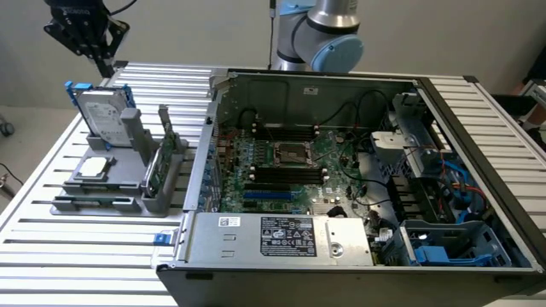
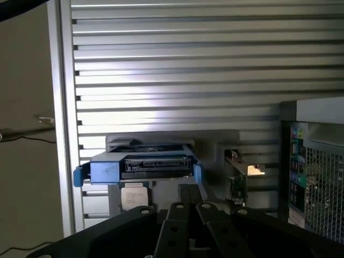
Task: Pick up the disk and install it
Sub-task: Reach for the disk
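The disk [image 1: 106,115] stands upright in a grey holder [image 1: 111,198] on the slatted table, on the exterior view's left. It is silver-grey with a white label and a blue carrier around it. My gripper [image 1: 102,61] hangs above and behind the disk, apart from it, with nothing between its fingers. In the wrist view the disk's top edge [image 2: 141,166] with its blue frame lies just beyond my shut gripper [image 2: 188,191].
The holder also carries a small square silver chip [image 1: 94,166] and a thin green circuit card [image 1: 158,160]. The open computer case [image 1: 341,160] covers the middle and right of the table, with a blue-lined bay [image 1: 448,246] at its near right corner. The arm's base [image 1: 324,38] stands behind it.
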